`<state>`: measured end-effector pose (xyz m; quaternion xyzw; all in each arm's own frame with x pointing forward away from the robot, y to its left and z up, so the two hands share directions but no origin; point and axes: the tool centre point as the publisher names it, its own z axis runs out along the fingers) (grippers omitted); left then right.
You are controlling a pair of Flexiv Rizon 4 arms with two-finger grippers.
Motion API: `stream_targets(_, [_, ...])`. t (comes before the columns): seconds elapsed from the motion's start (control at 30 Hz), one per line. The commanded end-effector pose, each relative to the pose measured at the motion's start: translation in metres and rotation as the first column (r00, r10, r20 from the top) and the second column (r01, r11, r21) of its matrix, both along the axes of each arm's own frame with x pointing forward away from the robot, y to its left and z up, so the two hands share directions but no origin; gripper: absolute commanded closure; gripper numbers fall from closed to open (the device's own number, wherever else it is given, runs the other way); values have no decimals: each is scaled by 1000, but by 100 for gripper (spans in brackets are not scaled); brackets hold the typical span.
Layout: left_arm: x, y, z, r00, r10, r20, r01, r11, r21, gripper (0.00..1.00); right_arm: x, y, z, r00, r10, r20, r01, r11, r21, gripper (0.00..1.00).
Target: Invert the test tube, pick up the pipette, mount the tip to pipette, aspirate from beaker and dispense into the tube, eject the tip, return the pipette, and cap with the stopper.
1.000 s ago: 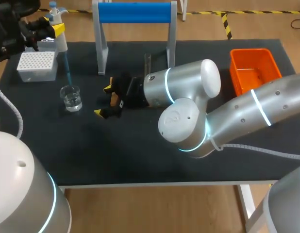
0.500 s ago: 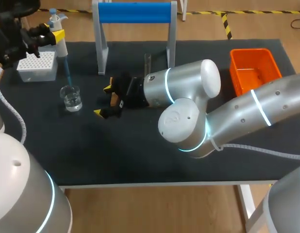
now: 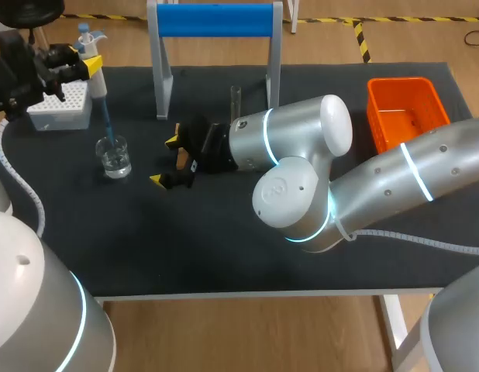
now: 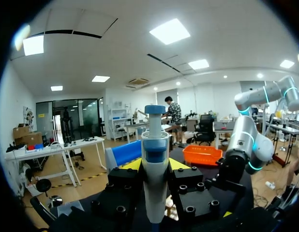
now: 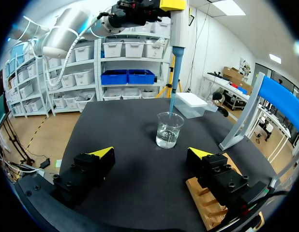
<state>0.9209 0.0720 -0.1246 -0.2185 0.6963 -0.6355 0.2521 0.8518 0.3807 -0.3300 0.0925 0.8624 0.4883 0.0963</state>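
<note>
Left pincer (image 4: 154,166) clamps pipette (image 4: 155,145); right pincer (image 5: 152,153) agape, its view showing tip (image 5: 172,94) in beaker (image 5: 169,130).

Noting clear glossy glass on beaker (image 3: 115,159), smooth white plastic on pipette (image 4: 155,180), glossy orange plastic on bin (image 3: 402,80), matt black cover on bench (image 3: 185,248).

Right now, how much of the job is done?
Done: the left gripper has the pipette, tip on. Now: the tip is in the beaker. Still to do: fill the tube, drop the tip, put the pipette back, cap.
</note>
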Motion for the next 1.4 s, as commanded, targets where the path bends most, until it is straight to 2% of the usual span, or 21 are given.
stream_targets(0.03, [2,0,-3,1000,2,3,-2,1000,-1,100,1,-1,-1,1000,2,0,-2,1000,3,0])
stream_targets(0.63, [10,4,-20,1000,14,-13,-13,1000,9,100,1,-1,-1,1000,2,0,-2,1000,3,0])
stream_targets(0.87, [11,5,-26,999,27,-25,-27,1000,-8,100,1,-1,-1,1000,2,0,-2,1000,3,0])
stream_targets(1.4, [14,7,-33,999,37,-34,-37,999,-16,100,1,-1,-1,1000,2,0,-2,1000,3,0])
